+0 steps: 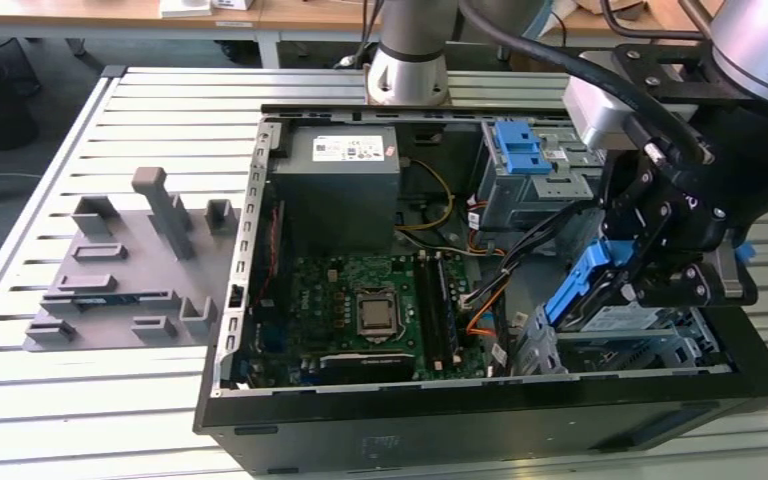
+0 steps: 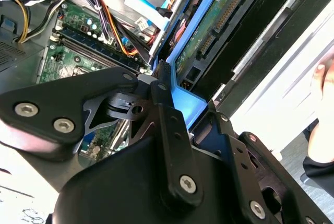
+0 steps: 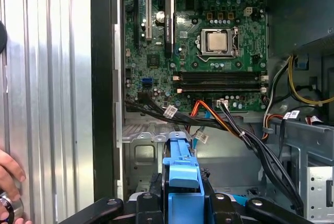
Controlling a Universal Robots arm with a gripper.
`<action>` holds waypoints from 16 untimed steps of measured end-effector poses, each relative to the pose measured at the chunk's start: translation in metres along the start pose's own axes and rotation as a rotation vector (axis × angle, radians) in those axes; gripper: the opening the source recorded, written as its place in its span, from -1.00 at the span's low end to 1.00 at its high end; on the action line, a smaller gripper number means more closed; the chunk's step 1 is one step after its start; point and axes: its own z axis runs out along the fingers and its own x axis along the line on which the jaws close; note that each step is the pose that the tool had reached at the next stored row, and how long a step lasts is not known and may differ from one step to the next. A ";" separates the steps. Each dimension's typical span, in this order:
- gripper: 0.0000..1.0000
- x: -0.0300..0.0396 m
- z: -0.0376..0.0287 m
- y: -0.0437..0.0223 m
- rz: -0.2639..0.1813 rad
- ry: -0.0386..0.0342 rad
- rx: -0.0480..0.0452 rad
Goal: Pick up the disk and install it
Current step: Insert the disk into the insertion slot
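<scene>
Here disk clamped in end effector, tilted over drive bay.

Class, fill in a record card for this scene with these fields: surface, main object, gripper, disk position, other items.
surface: slatted metal table
main object: open computer case, motherboard exposed
gripper: gripper shut on the disk by its blue rail
disk position: tilted, above the drive cage, on the exterior view's right
other items: grey fixture on the table, on the exterior view's left; a person's hand at the table
</scene>
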 end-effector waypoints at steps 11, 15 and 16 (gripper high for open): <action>-0.27 0.0002 0.0057 0.0000 0.000 0.0000 0.0000; -0.27 0.0003 0.0077 0.0000 0.000 0.0000 0.0000; -0.27 0.0003 0.0082 0.0000 0.000 0.0001 0.0000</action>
